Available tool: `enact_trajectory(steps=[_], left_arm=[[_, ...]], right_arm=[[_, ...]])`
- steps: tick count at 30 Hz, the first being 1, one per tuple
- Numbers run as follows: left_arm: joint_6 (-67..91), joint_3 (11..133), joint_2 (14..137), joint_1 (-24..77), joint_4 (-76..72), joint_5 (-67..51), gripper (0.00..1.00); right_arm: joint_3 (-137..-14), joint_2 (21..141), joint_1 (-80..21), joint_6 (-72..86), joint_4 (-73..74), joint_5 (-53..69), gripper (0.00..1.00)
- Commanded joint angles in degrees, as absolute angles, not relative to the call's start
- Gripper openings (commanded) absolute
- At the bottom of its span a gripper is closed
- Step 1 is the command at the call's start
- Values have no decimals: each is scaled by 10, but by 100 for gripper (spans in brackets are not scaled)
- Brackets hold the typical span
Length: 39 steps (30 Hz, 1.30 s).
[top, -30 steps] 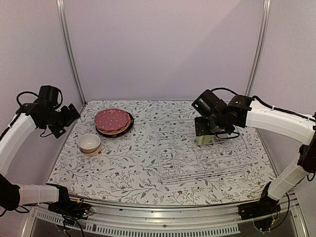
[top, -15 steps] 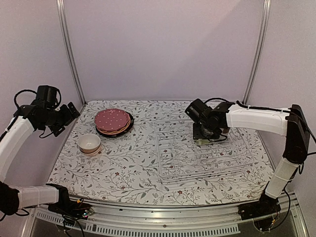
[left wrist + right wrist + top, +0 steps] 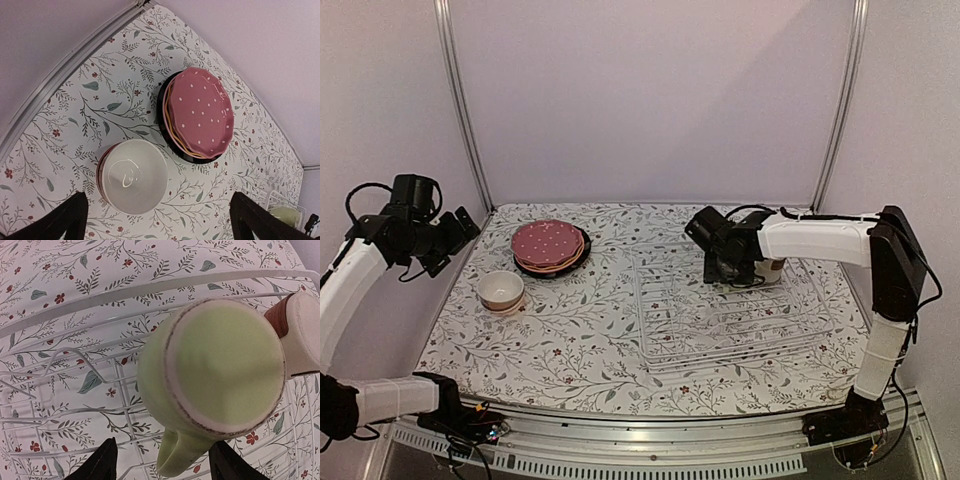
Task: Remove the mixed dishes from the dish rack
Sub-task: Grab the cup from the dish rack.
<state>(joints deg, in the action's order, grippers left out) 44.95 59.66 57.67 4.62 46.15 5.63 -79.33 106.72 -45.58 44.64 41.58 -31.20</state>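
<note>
The white wire dish rack (image 3: 740, 325) lies on the right half of the cloth. My right gripper (image 3: 727, 266) is low over its back left part, open. In the right wrist view a pale green cup (image 3: 215, 370) stands upside down on the rack wires (image 3: 60, 357), its handle (image 3: 175, 455) between my open fingers (image 3: 97, 462). A small grey-white cup (image 3: 302, 332) with a brown side stands beside it. My left gripper (image 3: 445, 240) is open and empty, high at the far left. The maroon dotted plate (image 3: 200, 112) tops a plate stack (image 3: 550, 246). A tan bowl (image 3: 132, 175) sits nested in a red-sided bowl (image 3: 501, 290).
The floral tablecloth (image 3: 580, 330) covers the table. Metal frame posts (image 3: 460, 110) stand at the back corners, in front of plain walls. The pale green cup also shows at the lower right of the left wrist view (image 3: 285, 216).
My right gripper has moved left and down onto the pale green cup in the rack, and now hides it from above. The left arm has barely moved.
</note>
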Motion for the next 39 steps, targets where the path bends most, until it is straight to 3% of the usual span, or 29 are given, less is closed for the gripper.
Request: enact_trajectory(steps=[1, 9, 15, 21, 26, 32, 39], left_arm=[[456, 586, 570, 52, 456, 63, 100], [463, 583, 568, 52, 451, 56, 100], [461, 582, 567, 52, 445, 49, 100], [453, 573, 561, 52, 423, 25, 100], [447, 573, 563, 52, 415, 5, 100], [442, 569, 565, 53, 402, -18, 100], [426, 570, 571, 60, 380, -38, 100]], right_arm=[[-790, 1086, -441, 467, 417, -328, 59], [-763, 1073, -434, 466, 418, -336, 47], [-737, 1061, -427, 459, 417, -340, 45], [-716, 1045, -419, 452, 405, -324, 28], [-715, 1029, -419, 431, 399, -316, 20], [-714, 1002, -414, 406, 398, -321, 0], [-716, 963, -410, 383, 402, -318, 0]])
